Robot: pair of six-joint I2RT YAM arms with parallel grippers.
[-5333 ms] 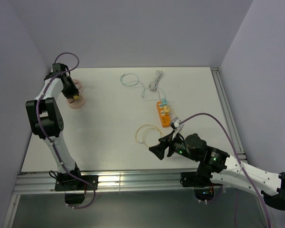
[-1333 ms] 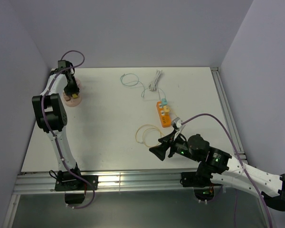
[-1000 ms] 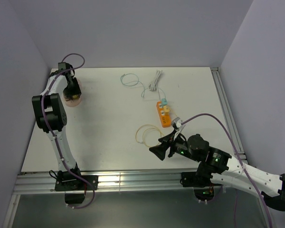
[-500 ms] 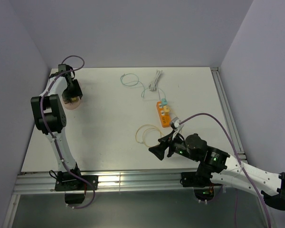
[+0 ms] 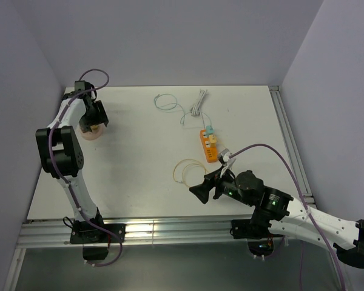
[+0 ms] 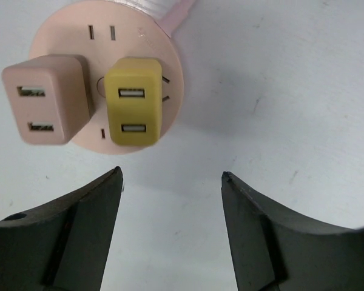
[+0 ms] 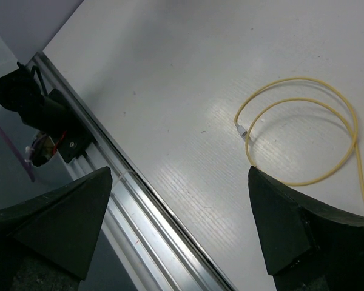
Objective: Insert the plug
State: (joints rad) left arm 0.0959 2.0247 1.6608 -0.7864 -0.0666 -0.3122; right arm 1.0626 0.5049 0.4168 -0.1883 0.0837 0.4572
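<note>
The yellow plug (image 6: 132, 100) sits square on the face of the round pink socket hub (image 6: 67, 33), right beside a pink plug (image 6: 47, 100) seated on the same face. Both show two USB ports facing up. Neither looks tilted, though how deep the prongs go cannot be seen. Judged from this, the insertion itself looks finished and the step in hand is letting go.

The left gripper (image 6: 171, 177) hovers just off the hub's near edge, jaws spread, with only bare table (image 6: 291, 91) between them and nothing pinched. The next move calls for a straight lift away from the hub without catching the yellow plug or dragging the hub sideways.

The right gripper (image 7: 181, 176) is well apart from the hub, toward the near rail, jaws spread wide and empty over a loose yellow cable (image 7: 246, 136).

No bin or tray is in sight. On the hub, the two plugs fill its middle, and one pair of slots near its rim is free.
</note>
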